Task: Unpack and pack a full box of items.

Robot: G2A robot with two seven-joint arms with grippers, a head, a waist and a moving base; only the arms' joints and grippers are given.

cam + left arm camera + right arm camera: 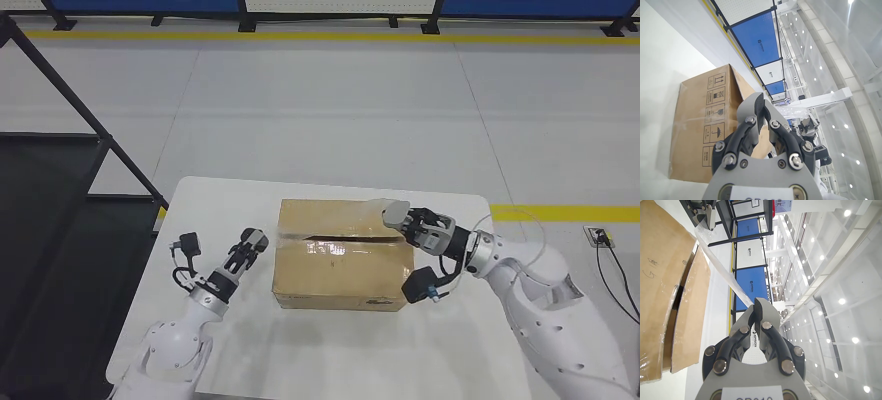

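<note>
On the table (225, 215), the left gripper (256, 239) sits at 9 o'clock from the box (340, 268), near its left end but apart from it. In the left wrist view this gripper (762, 107) has its fingers (758, 106) pressed together at the tips with clear tape between them, and it points at the printed end of the box (696, 123). The box stands at the middle of the table, its top flaps lying nearly flat with a dark gap along the seam. The right wrist view shows one flap edge raised a little on the box (662, 285). The right gripper (398, 213) is at 2 o'clock from the box's centre, over its far right corner. There the right gripper (755, 306) has its fingers (758, 309) pinching a strip of clear tape (723, 266), which runs taut from the tips over the box toward the left gripper.
</note>
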